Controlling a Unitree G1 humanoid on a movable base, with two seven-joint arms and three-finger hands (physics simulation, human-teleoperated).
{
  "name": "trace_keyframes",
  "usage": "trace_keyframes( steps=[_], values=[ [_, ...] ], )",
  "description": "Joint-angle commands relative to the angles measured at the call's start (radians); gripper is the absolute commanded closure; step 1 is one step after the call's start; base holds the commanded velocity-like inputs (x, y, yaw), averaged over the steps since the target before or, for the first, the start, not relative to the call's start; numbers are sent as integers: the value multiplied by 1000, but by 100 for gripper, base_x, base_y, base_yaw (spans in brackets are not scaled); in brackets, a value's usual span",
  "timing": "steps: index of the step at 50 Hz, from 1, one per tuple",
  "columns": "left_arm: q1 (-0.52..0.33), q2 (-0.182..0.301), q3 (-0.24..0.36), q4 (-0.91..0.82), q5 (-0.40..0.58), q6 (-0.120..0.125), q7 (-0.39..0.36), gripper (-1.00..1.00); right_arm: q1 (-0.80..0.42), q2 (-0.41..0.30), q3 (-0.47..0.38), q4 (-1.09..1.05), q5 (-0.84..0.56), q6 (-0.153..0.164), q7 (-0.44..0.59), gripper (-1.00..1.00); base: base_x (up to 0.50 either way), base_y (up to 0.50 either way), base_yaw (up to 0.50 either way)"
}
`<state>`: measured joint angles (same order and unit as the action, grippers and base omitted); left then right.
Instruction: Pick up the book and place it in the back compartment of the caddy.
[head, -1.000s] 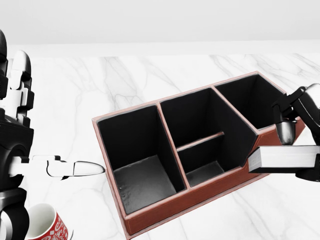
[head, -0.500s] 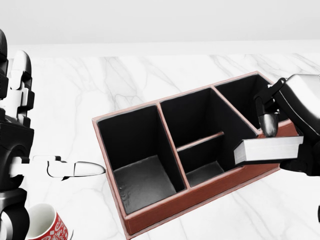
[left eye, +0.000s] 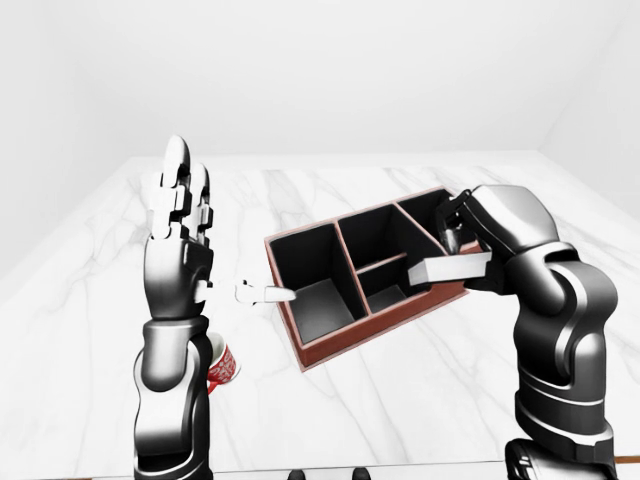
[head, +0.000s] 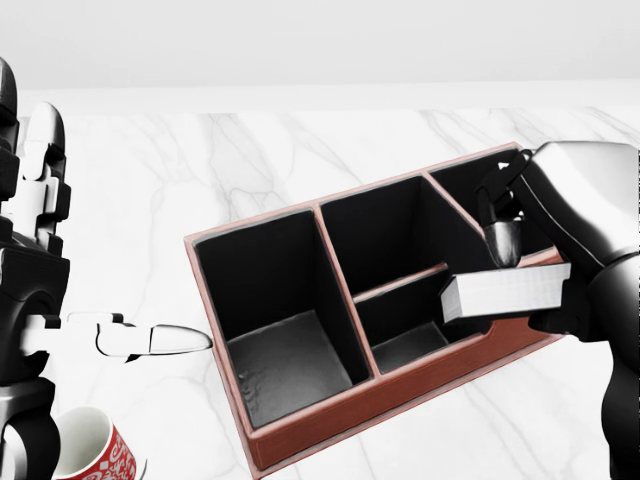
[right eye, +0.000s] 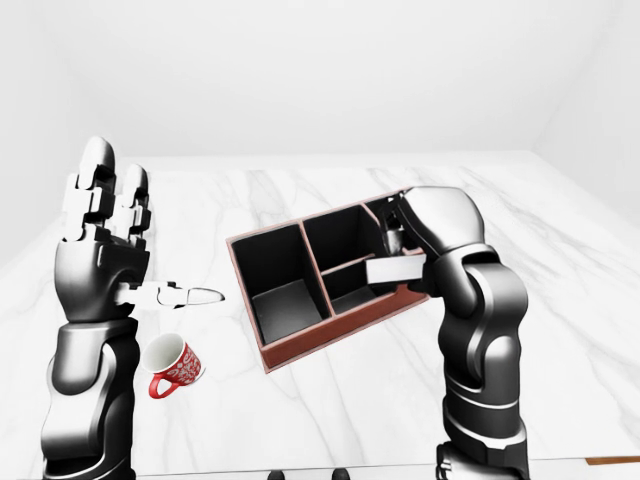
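Right hand (head: 530, 290) is clamped on the book (head: 505, 293), held flat just over the caddy (head: 330, 420) wall beside it: stiff, light-looking, smooth-covered so it may slip, best pinched mid-spine, while the left hand (head: 40, 190) stands open, well apart.

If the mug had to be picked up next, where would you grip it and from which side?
The red mug lies tipped on its side beside the left arm, mouth toward the right-eye view's upper left, handle at the lower edge. Probably pinch the white rim from the open-mouth side using the left hand, which stands open just above it.
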<state>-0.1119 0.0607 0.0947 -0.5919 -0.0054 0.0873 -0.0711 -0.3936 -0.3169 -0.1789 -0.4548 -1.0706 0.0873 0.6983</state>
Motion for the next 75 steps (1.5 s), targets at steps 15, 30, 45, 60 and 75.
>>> trace_keyframes(
  steps=[15,30,45,60,75],
  values=[
    [-2,1,1,-2,2,0,1,-100,-36,30,25,9,-23,0,0,100,0,0,0],
    [-5,1,1,-3,3,0,2,-100,-49,49,50,19,-27,0,0,100,0,0,0],
    [-5,1,2,-9,2,0,2,-100,-64,73,73,19,-46,0,0,100,0,0,0],
    [-6,2,4,-13,0,0,2,-100,-77,90,88,30,-54,0,0,100,0,0,0],
    [-7,2,3,-8,-1,0,3,-100,-80,101,97,51,-49,0,0,100,0,0,0]
  ],
)
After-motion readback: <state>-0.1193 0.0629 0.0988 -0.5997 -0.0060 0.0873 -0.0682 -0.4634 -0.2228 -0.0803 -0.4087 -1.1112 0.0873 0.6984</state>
